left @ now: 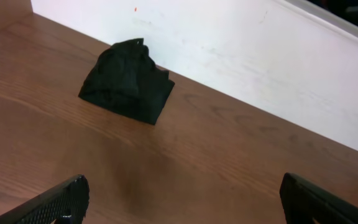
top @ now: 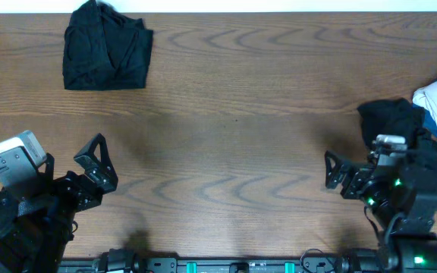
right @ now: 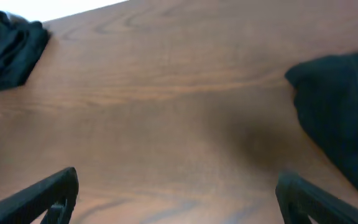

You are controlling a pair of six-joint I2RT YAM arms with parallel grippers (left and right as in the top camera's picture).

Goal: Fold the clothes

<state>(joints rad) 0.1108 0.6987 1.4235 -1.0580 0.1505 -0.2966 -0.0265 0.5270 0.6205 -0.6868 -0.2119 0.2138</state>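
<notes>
Left pincer (top: pixel 95 163) and right pincer (top: pixel 331 171) gape empty; the right should pinch the right-hand black garment (top: pixel 391 117) by its edge, spreading it flat.

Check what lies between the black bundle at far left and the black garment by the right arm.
Nothing but bare table lies between the black bundle and the black garment. The overhead view shows the whole stretch, and the right wrist view agrees.

No writing, label or number is legible; any small print seems blurred.
</notes>
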